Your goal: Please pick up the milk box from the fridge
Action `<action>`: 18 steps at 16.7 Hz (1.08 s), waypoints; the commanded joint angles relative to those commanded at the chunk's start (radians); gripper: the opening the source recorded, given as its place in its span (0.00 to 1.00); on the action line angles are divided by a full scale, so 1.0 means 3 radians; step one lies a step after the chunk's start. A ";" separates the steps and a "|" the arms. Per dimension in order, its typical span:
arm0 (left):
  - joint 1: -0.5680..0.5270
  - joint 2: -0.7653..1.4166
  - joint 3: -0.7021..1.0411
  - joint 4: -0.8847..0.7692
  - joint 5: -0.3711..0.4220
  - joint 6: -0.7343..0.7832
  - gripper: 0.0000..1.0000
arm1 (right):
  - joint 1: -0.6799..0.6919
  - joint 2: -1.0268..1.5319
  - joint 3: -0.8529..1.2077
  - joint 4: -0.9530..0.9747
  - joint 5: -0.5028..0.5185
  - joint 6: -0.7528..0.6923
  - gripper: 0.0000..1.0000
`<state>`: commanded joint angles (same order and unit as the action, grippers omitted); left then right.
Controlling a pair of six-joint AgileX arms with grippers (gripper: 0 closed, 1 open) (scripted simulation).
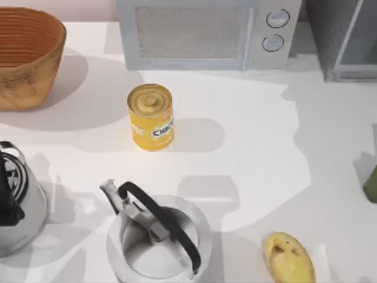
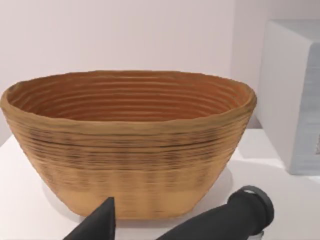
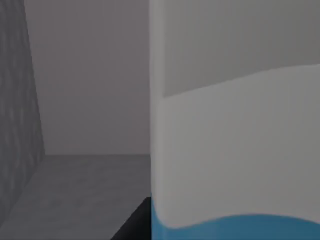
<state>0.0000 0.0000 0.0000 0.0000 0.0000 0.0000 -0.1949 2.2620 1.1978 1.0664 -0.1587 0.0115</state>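
Observation:
The milk box point(image 3: 235, 150) stands very close in the right wrist view, with a white face and a light-blue band low down. It is inside the fridge, whose grey walls and floor point(image 3: 75, 190) surround it. A dark edge of my right gripper point(image 3: 136, 225) shows right against the carton's lower side. In the top view, part of the fridge point(image 1: 344, 41) shows at the back right corner as a grey cabinet with a pale panel. My left gripper point(image 2: 102, 222) shows dark at the bottom of the left wrist view, facing the basket.
A woven basket point(image 1: 26, 56) stands back left and a light-grey microwave point(image 1: 206, 32) at the back. A yellow can point(image 1: 151, 117) is mid-table. Two kettles point(image 1: 159, 242) point(image 1: 15, 200) and a potato point(image 1: 288, 256) sit near the front. A green object point(image 1: 371, 184) is at the right edge.

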 joint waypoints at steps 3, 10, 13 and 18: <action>0.0000 0.0000 0.0000 0.0000 0.0000 0.0000 1.00 | -0.0009 -0.0055 0.0006 -0.0054 0.0000 0.0005 0.00; 0.0000 0.0000 0.0000 0.0000 0.0000 0.0000 1.00 | -0.0010 -0.0393 0.0084 -0.0487 -0.0004 0.0008 0.00; 0.0000 0.0000 0.0000 0.0000 0.0000 0.0000 1.00 | -0.0011 -0.0437 0.0105 -0.0537 -0.0006 0.0009 0.00; 0.0000 0.0000 0.0000 0.0000 0.0000 0.0000 1.00 | -0.0027 -0.0503 -0.0021 -0.0474 -0.0025 0.0015 0.00</action>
<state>0.0000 0.0000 0.0000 0.0000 0.0000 0.0000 -0.2030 2.1111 1.1914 0.9242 -0.1663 0.0159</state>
